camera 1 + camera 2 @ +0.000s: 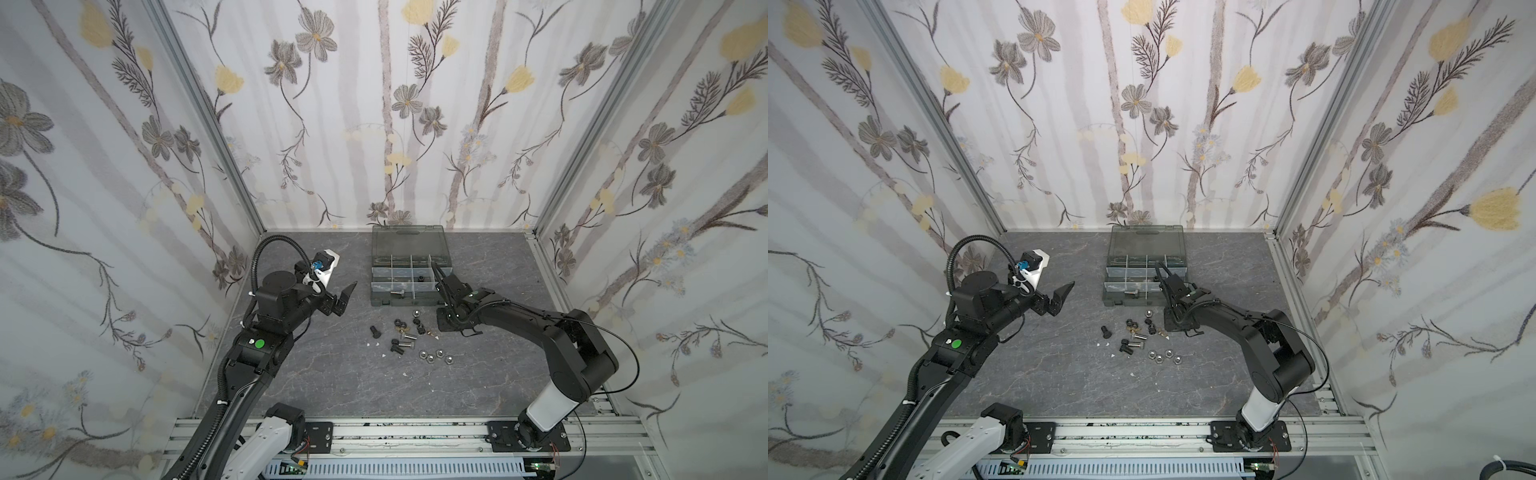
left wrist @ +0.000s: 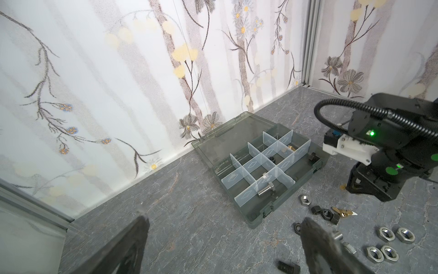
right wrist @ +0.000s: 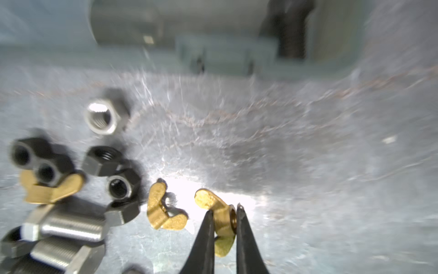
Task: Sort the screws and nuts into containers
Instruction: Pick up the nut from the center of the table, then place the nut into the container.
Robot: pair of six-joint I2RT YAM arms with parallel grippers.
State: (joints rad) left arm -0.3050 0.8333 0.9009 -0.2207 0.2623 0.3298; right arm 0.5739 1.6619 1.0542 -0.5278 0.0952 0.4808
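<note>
A brass wing nut (image 3: 208,198) (grainy, two-lobed) is pinched by the right claw (image 3: 225,208) at the pile's (image 1: 409,336) right edge, just near of the grey case (image 1: 382,303); the left claw (image 1: 344,298) is spread above open desk (image 1: 332,374).

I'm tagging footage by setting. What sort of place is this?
Probably a robot test cell: left arm and right arm bolted to an aluminium rail, floral backdrop panels around a stone-look tabletop.

The grey marbled worktop (image 1: 332,386) carries the open organizer case (image 1: 399,303) near its back edge. Just in front of the case lie loose parts — black nuts (image 1: 400,323), a black screw (image 1: 375,331), silver screws (image 1: 409,336), brass wing nuts (image 3: 157,208) — and, nearer the front, four silver nuts (image 1: 435,356) close together.
</note>
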